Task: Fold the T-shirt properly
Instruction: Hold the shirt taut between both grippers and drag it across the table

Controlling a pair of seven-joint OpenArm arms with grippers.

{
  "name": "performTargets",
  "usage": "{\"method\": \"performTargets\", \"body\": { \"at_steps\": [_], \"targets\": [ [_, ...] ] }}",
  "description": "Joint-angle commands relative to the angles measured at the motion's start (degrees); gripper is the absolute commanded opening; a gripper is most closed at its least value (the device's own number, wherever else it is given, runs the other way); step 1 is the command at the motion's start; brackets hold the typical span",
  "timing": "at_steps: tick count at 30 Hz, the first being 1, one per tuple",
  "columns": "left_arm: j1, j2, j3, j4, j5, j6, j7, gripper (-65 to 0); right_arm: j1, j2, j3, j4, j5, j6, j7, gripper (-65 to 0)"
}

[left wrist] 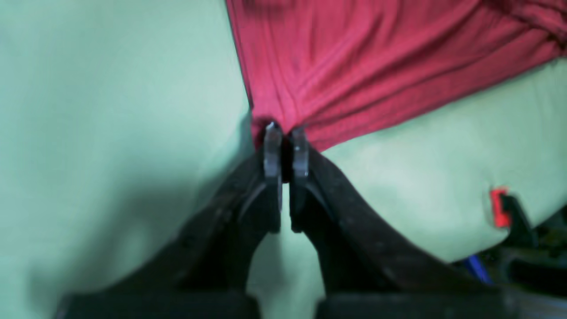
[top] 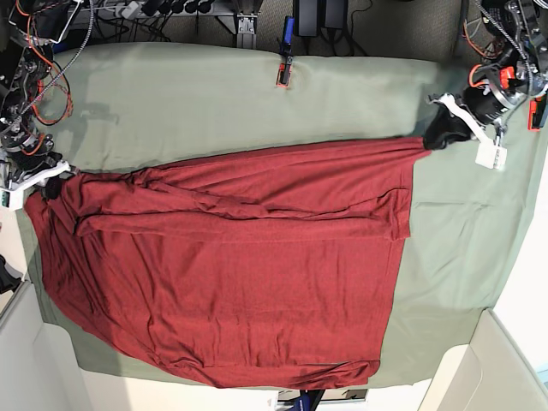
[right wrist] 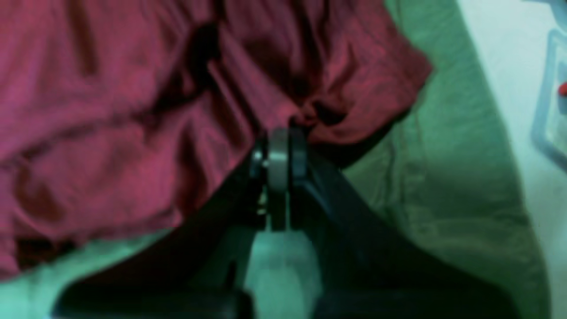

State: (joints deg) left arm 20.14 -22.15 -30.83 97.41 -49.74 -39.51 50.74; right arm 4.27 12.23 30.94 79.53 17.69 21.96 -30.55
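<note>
The dark red T-shirt (top: 240,282) lies spread across the sage-green table cloth (top: 197,94), wrinkled along its far side. At the right in the base view, my left gripper (top: 431,137) pulls a corner of the shirt to a point. The left wrist view shows this gripper (left wrist: 285,133) shut on that corner of the T-shirt (left wrist: 354,66). My right gripper (top: 50,187) is at the shirt's far left edge. In the right wrist view it (right wrist: 279,135) is shut on a bunched fold of the T-shirt (right wrist: 110,110).
A red and black clamp (top: 282,75) sits on the table's back edge and also shows in the left wrist view (left wrist: 499,207). Cables and electronics (top: 34,51) crowd the back left corner. The cloth hangs over the table edge (right wrist: 469,186) beside my right gripper.
</note>
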Motion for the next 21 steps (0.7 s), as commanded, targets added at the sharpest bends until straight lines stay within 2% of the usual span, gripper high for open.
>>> {"method": "performTargets", "body": {
  "at_steps": [1, 6, 13, 18, 19, 21],
  "targets": [
    [-0.28, -1.75, -1.03, 2.14, -1.09, -0.49, -0.98, -65.0, 0.94, 1.09, 1.11, 2.1, 1.73, 0.44, 1.09, -65.0],
    [-0.55, -5.49, -1.4, 5.42, -1.14, -0.49, -1.75, -65.0, 1.09, 1.29, 2.97, 4.13, 2.21, 1.44, 1.07, -65.0],
    [-5.05, -7.74, -1.36, 5.44, -1.14, -0.49, -1.16, -65.0, 4.0, 1.27, 2.6, 4.02, 2.05, 1.53, -0.11, -65.0],
    [-4.59, -7.67, -0.39, 4.85, -1.09, -0.49, -0.76, -65.0, 4.42, 1.05, -0.2, 4.02, 7.02, 5.14, -5.7, -65.0],
    [-4.57, -7.67, -0.15, 4.7, -1.03, -0.49, -0.76, -65.0, 4.33, 1.01, -0.9, 4.02, 7.34, 6.38, -6.16, -65.0],
    [-4.55, -7.69, 0.17, 4.17, -1.03, -0.49, -0.74, -65.0, 3.89, 0.94, -1.99, 4.02, 7.23, 6.73, -6.14, -65.0]
  ]
}}
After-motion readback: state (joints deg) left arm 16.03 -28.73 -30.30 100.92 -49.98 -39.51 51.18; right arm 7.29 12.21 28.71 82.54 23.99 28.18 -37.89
